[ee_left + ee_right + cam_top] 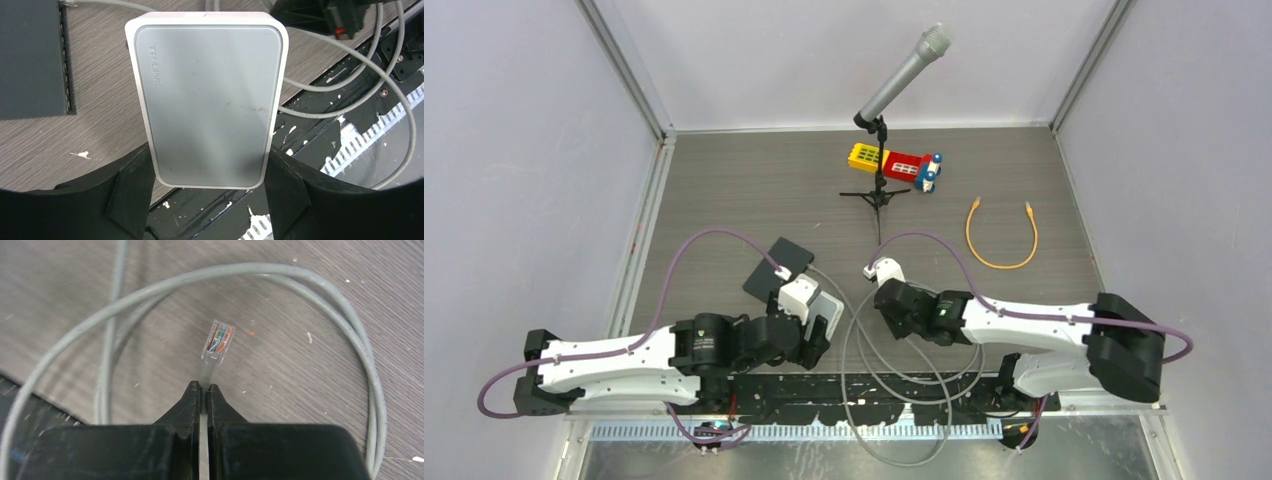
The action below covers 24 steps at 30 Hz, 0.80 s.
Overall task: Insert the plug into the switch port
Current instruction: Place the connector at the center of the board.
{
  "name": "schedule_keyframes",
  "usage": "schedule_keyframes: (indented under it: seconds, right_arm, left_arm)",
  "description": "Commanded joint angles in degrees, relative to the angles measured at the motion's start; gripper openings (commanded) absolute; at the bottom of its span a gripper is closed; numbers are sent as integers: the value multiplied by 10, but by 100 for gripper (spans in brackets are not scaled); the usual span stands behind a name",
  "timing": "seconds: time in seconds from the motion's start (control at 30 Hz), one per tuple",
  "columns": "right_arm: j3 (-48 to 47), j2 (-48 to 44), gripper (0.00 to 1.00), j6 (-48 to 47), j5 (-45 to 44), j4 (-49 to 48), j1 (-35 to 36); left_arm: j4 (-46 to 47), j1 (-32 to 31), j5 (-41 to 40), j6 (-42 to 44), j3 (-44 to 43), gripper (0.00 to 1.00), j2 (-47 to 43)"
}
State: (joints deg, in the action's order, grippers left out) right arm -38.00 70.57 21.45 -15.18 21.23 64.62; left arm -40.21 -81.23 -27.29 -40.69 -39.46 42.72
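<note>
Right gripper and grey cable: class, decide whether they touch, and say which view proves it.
Touching. In the right wrist view the right gripper has its jaws pinched shut on the grey cable, just behind the clear plug.

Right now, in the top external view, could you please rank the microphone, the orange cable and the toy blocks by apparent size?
1. microphone, though raised nearer the camera.
2. orange cable, by its loop's spread.
3. toy blocks, nearly alike.
</note>
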Motion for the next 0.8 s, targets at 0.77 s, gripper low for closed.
schedule_keyframes:
  seconds: [0.77]
  right_arm:
    - [102, 140, 27, 288, -306, -127, 91]
  left_arm:
    - [12, 2, -8, -11, 13, 0, -25]
